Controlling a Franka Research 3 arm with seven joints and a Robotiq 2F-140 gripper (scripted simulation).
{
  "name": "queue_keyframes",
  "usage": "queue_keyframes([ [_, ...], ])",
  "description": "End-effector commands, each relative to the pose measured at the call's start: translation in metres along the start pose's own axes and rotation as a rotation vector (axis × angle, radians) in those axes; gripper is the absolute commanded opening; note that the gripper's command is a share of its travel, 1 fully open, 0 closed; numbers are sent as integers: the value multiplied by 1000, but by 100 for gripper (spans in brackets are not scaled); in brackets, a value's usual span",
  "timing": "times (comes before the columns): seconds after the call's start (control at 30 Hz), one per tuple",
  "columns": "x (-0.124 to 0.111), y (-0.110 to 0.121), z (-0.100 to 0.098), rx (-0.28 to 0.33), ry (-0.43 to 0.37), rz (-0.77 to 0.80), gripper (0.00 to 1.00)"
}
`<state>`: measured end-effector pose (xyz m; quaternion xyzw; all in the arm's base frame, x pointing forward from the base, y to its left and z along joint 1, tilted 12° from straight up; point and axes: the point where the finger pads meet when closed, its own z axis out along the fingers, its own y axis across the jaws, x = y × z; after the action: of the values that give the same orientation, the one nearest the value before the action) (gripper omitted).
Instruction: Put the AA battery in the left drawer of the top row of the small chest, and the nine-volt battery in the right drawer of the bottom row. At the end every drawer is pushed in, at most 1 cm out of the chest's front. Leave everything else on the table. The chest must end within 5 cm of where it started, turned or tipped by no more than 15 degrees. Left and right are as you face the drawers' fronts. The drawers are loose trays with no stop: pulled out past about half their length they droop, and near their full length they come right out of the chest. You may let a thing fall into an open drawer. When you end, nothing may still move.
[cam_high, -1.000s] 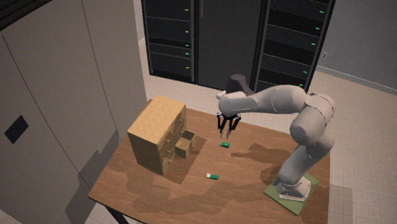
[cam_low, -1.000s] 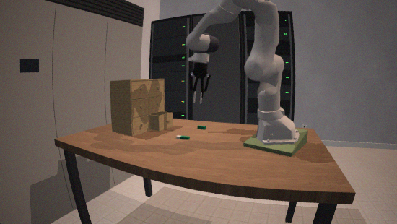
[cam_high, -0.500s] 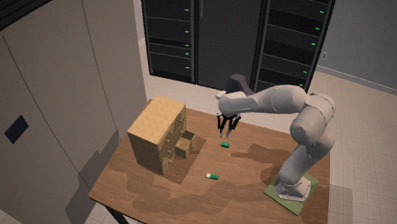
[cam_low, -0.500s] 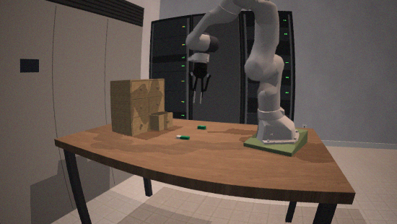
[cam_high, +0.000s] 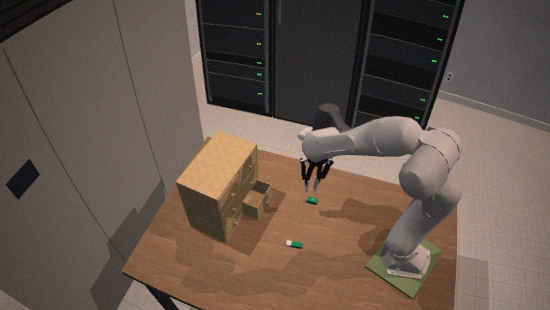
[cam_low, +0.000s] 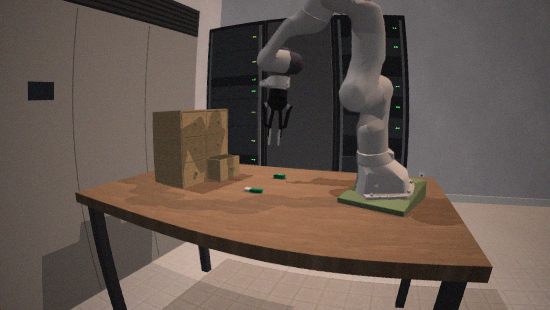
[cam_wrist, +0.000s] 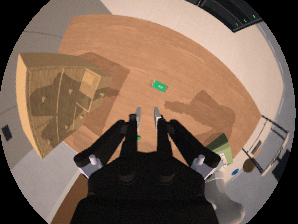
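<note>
The dark two-fingered gripper (cam_high: 311, 188) hung above the brown wooden surface (cam_low: 310, 225), its fingers (cam_low: 270, 136) narrowed and holding nothing. The small green block-shaped battery (cam_high: 312, 200) lay just below. The green-and-white cylindrical battery (cam_high: 294, 243) lay at six o'clock. The tan wooden chest (cam_high: 215, 172) stood at nine o'clock, bottom-row drawer (cam_high: 256, 199) out.

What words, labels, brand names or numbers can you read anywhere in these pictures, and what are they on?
None can be read.
The green battery and the green-and-white battery show no legible print; too small.
The small chest is plain wood.
The server racks show only small lights, no text.
</note>
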<state>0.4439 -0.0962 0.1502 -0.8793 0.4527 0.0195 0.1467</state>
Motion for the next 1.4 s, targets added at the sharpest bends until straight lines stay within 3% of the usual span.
queue_keyframes([
  [0.0, 3, -1, -1, 1, 7, -61, 20],
  [0.53, 3, -1, -1, 1, 7, -61, 20],
  [0.57, 9, 2, 7, -5, 8, -182, 20],
  [1.37, 9, 2, 7, -5, 8, -182, 20],
])
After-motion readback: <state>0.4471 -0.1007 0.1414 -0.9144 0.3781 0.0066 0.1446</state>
